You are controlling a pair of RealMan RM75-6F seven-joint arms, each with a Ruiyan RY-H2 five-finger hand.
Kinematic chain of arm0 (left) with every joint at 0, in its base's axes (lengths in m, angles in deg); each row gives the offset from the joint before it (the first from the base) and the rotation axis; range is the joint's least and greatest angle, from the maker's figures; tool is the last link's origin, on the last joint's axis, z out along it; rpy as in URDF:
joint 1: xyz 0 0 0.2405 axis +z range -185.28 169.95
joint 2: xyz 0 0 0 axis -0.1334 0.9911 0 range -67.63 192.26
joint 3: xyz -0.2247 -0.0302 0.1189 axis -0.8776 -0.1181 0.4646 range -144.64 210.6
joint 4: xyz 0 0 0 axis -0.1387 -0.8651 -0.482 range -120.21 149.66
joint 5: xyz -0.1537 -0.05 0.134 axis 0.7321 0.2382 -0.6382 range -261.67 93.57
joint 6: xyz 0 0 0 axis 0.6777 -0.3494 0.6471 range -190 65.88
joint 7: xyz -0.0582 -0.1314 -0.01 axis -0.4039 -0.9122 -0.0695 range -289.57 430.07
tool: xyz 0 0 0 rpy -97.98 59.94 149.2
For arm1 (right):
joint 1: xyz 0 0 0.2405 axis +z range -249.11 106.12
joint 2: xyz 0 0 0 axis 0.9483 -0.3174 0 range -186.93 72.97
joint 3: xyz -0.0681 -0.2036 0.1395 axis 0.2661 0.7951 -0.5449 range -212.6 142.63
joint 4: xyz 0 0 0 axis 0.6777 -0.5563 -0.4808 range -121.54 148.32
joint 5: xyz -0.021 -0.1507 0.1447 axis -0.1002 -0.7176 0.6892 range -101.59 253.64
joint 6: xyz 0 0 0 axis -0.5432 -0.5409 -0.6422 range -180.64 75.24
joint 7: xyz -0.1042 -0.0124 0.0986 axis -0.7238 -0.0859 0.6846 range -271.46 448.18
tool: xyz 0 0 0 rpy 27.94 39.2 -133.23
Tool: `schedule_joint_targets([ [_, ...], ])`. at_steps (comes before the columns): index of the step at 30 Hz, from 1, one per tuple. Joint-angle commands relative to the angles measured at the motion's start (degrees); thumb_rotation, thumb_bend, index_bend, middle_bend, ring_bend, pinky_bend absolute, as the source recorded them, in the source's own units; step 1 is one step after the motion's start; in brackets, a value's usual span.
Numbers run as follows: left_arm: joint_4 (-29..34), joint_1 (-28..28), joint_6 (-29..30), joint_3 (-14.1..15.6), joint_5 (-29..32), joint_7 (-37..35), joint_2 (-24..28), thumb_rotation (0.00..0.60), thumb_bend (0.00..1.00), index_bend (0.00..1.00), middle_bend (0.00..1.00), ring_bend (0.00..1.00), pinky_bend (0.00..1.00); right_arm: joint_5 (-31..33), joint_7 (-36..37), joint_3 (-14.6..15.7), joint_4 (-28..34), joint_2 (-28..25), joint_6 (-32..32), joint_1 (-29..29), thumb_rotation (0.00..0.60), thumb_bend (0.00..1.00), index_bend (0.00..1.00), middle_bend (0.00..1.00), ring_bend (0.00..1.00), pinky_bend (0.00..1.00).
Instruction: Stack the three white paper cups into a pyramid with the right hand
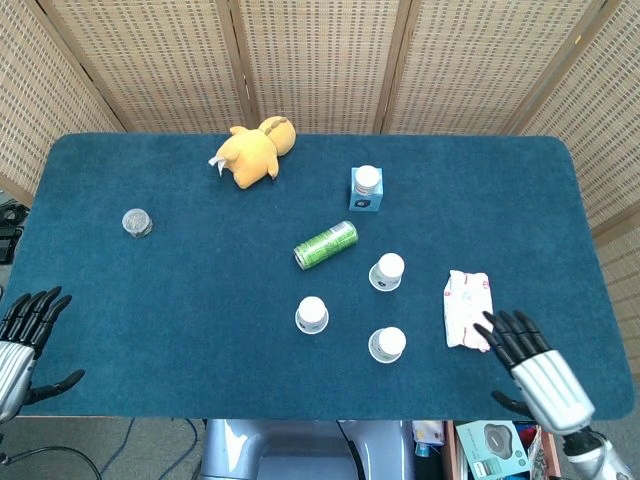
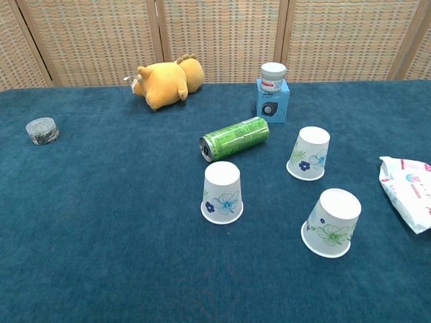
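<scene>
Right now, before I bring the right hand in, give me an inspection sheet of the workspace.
Surface: blue cloth table, flat.
Job's things: three paper cups, all upside down, apart, unstacked.
Clutter: green can on its side; yellow plush toy; small jar on blue box; round tin; tissue pack.
Hands: right hand open at the near edge beside the tissue pack; left hand open at the left corner.
Cables: on the floor below the near edge, none on the table.
Surroundings: woven screens behind.

Head view steeply down over whole table (image 1: 120,300); chest view low, nearer, same tabletop.
</scene>
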Motion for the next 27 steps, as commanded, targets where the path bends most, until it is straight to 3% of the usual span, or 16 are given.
schedule_joint_targets([
  [1,0.18,0.01,-0.02,-0.24,0.44,0.02,0.04,0.600,0.17,0.00,0.00,0.00,0.00,-2.67,6.73,0.46,-0.49,1.41,9.97,8.37,0.600,0.00,0.15,0.21,0.10,0.21],
  [13,-0.06,-0.80,-2.04,-1.09,2.90,-1.24,0.26,0.600,0.17,0.00,0.00,0.00,0.00,4.27,3.17,-2.62,-1.95,9.39,22.52,16.12,0.600,0.14,0.20,0.29,0.18,0.30],
  [23,0.10,-1.14,-2.88,-1.29,3.56,-1.30,0.33,0.600,0.17,0.00,0.00,0.00,0.00,10.20,-0.13,-4.93,-3.99,15.52,26.86,19.52,0.600,0.22,0.23,0.32,0.22,0.36],
  [27,0.00,-1.22,-3.18,-1.41,4.01,-1.50,0.33,0.600,0.17,0.00,0.00,0.00,0.00,12.42,-1.74,-5.56,-4.83,17.11,28.08,20.47,0.600,0.23,0.26,0.38,0.28,0.39],
])
